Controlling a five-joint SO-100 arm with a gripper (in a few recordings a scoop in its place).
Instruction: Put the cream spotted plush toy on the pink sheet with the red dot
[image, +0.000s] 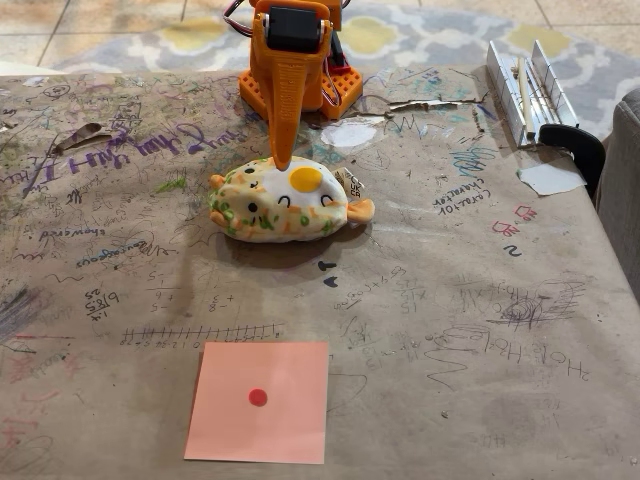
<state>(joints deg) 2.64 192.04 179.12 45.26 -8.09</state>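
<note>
Touching the cream spotted plush toy (285, 203), hand (283, 160) state unclear; pink sheet (259, 401) bare.

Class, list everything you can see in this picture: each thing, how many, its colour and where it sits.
Cream spotted plush toy: one, cream with orange and green specks, table centre, below the arm.
Pink sheet with the red dot: one, salmon pink, near edge of the table.
Table: one, brown, covered in scribbles.
Metal mitre box: one, silver, far right edge.
White paper scrap: one, right edge.
Patterned rug: one, grey and yellow, behind the table.
Robot arm: one, orange; its tool points down at the plush's top.
</note>
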